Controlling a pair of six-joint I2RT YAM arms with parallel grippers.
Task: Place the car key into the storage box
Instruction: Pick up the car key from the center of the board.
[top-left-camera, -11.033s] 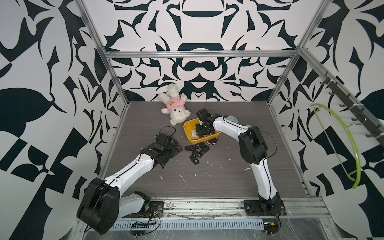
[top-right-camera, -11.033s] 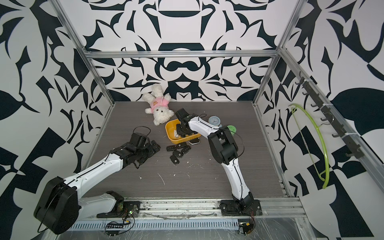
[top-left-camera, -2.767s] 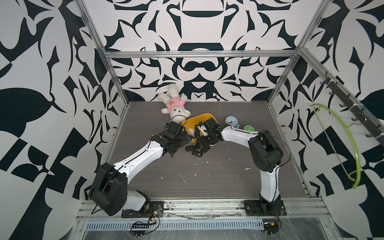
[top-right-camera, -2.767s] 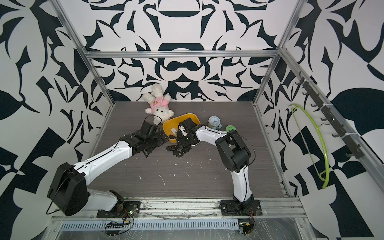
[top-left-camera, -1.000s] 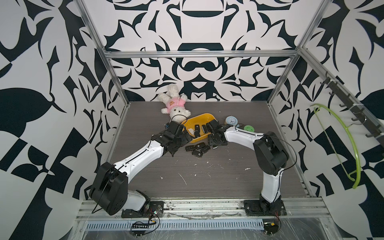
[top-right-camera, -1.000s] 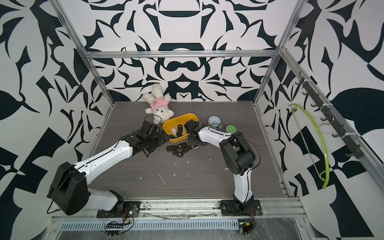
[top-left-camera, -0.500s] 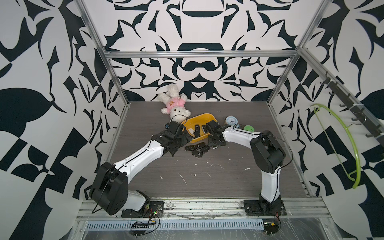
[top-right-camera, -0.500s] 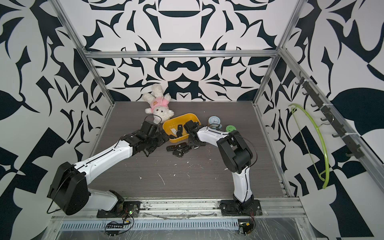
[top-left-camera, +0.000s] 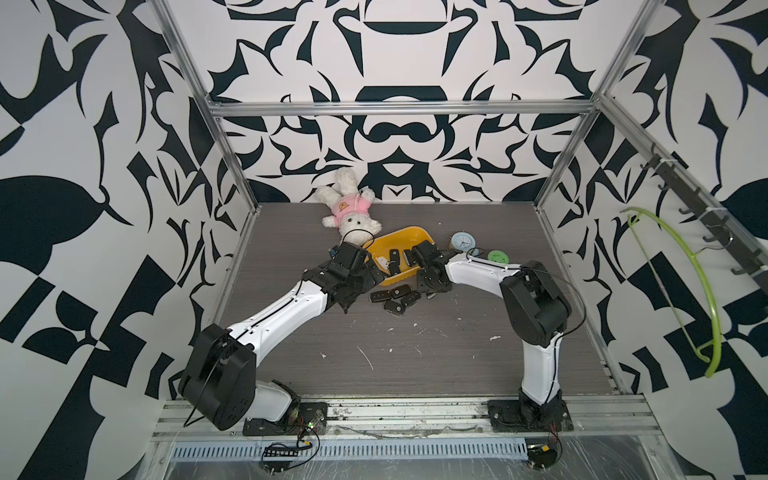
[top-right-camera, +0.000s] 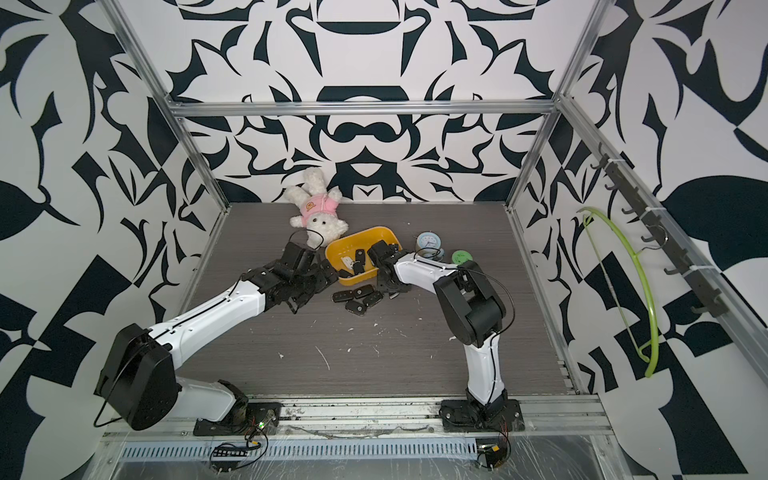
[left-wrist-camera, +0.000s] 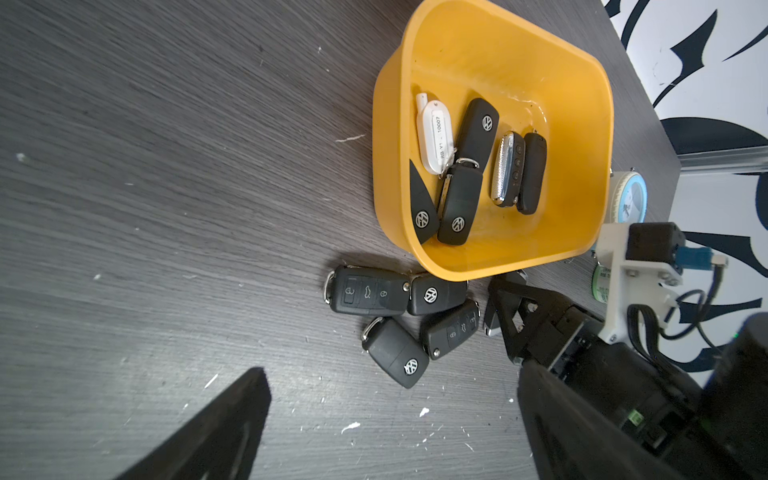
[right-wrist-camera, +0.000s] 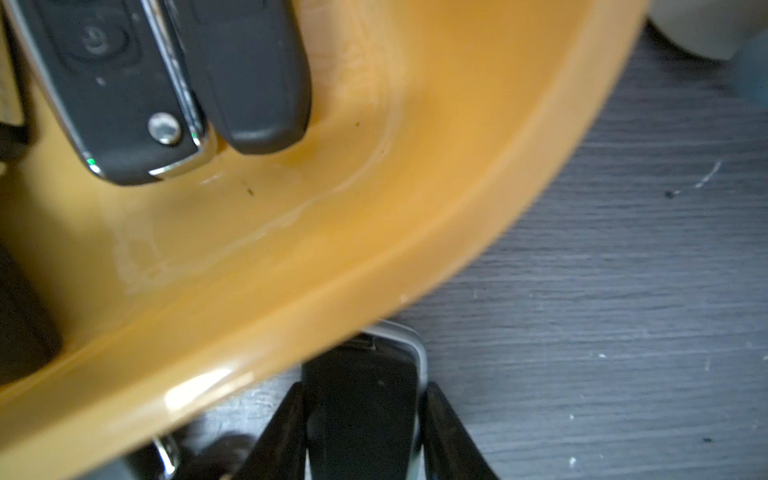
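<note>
- Gripping a black, silver-edged car key (right-wrist-camera: 361, 419), the right gripper (right-wrist-camera: 365, 390) has its 2 black fingers (right-wrist-camera: 282, 432) pressed against the key's opposite sides.
- The car key sits just outside the storage box (right-wrist-camera: 457, 249), with its tip at the box's outer wall, over the grey table (right-wrist-camera: 623, 332). Whether it rests on the table cannot be told.
- The storage box is a yellow-orange tub holding 5 fobs (left-wrist-camera: 459, 203) and 1 white tag (left-wrist-camera: 434, 133), all lying on its floor.
- 4 loose keys (left-wrist-camera: 370, 291) lie clustered on the table just beside the box's wall, touching one another.
- The left gripper (left-wrist-camera: 392, 386) has its jaws wide apart and holds nothing. It hangs over the table near that cluster.
- In a top view, a plush rabbit (top-left-camera: 351, 212) lies just behind the box, and an alarm clock (top-left-camera: 462, 240) stands near the box's right side.
</note>
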